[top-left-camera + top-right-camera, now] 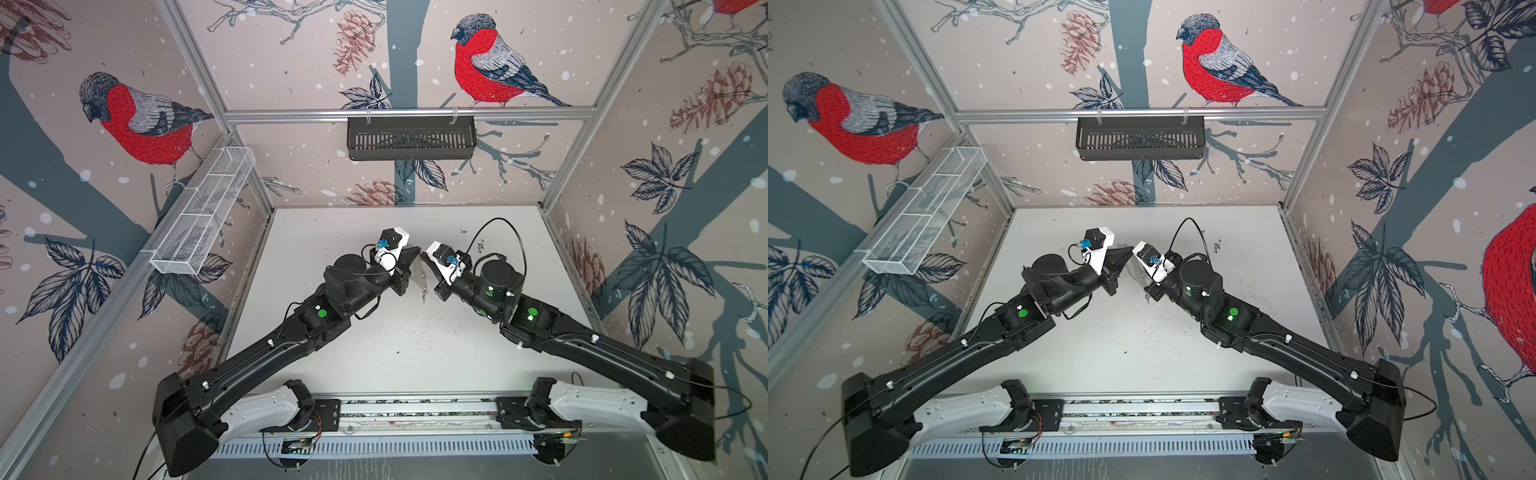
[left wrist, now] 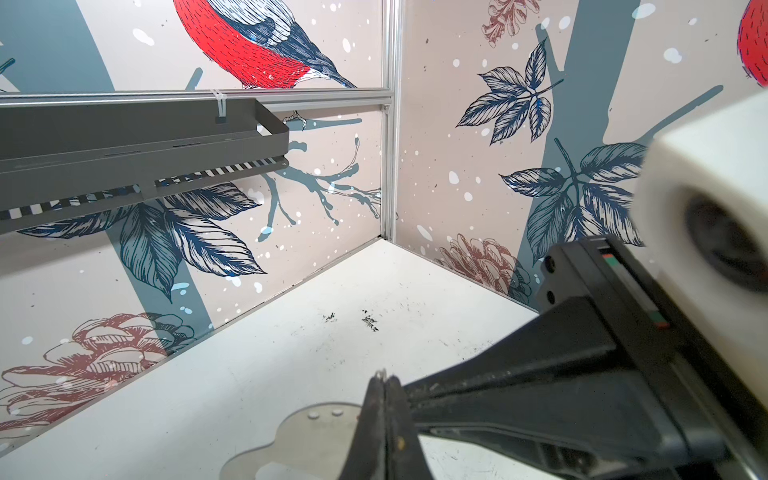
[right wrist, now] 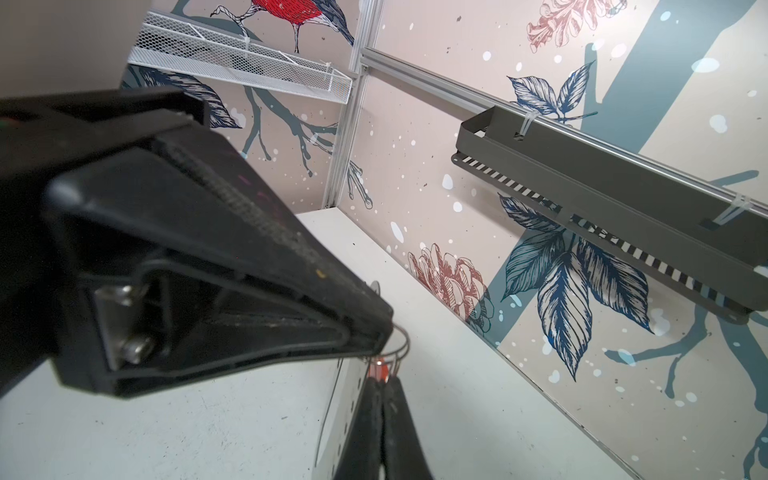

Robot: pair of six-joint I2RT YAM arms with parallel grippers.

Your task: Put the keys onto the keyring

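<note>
Clamps keyring (image 2: pixel 299 432) in left end effector (image 2: pixel 384 386), raised above bench (image 2: pixel 249 374). Pinches red-tagged metal ring (image 3: pixel 379 369) in right end effector (image 3: pixel 380 386), just beside keyring's holed edge.

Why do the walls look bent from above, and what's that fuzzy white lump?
In both top views a wide lens splays the frame posts outward. In the left wrist view the white housing sits too near, so it blurs. In the right wrist view the grey shelf is sharp.

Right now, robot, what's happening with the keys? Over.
Left gripper shut on keyring. Right gripper shut on metal ring by red-orange tag. Nothing in the way.
</note>
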